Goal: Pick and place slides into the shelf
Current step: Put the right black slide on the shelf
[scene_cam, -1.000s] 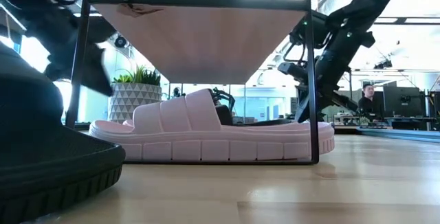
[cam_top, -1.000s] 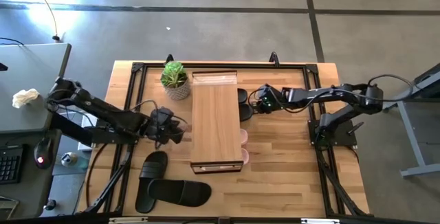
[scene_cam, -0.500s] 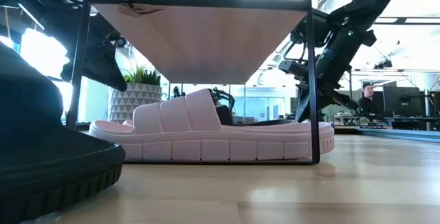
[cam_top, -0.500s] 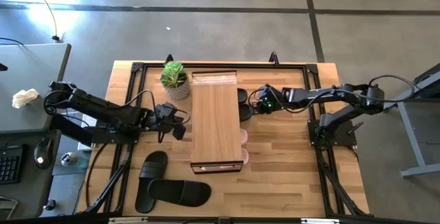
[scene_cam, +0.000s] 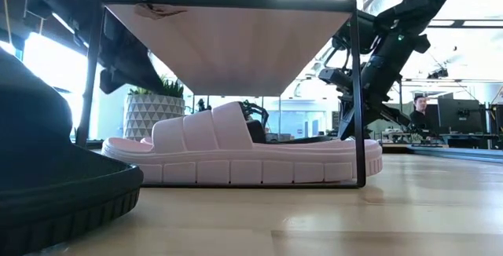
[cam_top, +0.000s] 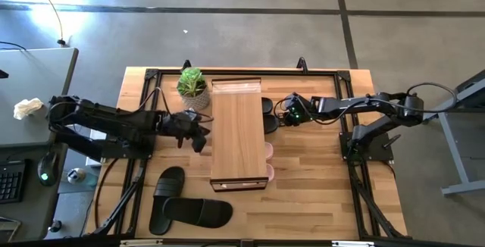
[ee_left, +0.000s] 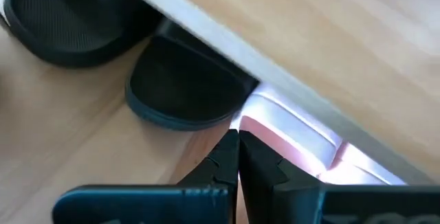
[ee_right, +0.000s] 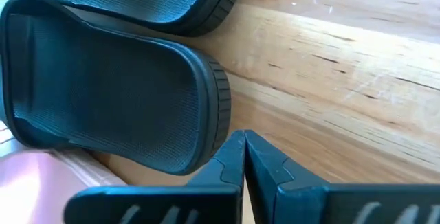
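Shelf (cam_top: 239,137) mid-table, clenched empty left claw (cam_top: 198,134) and right claw (cam_top: 282,115) beside its long edges

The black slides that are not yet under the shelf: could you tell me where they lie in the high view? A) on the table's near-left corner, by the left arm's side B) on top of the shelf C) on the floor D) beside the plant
A: the two black slides lie together on the table at its left front, apart from the shelf.
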Robot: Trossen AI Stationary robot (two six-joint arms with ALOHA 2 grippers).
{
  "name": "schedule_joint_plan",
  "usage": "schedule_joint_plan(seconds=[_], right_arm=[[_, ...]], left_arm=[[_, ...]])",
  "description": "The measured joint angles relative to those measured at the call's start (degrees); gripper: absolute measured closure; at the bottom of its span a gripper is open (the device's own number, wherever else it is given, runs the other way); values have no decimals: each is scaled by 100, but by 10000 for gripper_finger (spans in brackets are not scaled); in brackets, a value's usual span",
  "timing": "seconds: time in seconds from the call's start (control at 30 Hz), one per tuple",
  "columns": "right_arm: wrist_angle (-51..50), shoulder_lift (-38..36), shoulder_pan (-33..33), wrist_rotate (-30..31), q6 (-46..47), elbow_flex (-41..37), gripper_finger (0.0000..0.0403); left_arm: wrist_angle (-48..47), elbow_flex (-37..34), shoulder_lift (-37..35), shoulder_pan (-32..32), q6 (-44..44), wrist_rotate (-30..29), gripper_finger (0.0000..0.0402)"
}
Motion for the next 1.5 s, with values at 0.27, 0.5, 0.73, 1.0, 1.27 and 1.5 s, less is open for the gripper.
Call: schedule_joint_plan(seconds=[0.27,0.5,0.73,1.0,1.27,1.5], right_arm=[[56,0,-218,-275,-14,0,403],[309,351,-213,-401,31,0,403],[968,662,-57,-373,128,-4,403],[1048,675,-19,-456,261,-4,403],[1087,832,-17,-667,267,4,403],[954,630,-19,199,261,4,403]], left_arm=[[-203,0,-776,372,641,607,401],[-876,-2,-1561,392,675,561,401],[-1293,-2,-2010,390,565,580,401],[-1459,-2,-2178,390,556,515,402],[-1432,-2,-2172,390,571,488,401],[-1428,-2,-2172,390,549,488,402]])
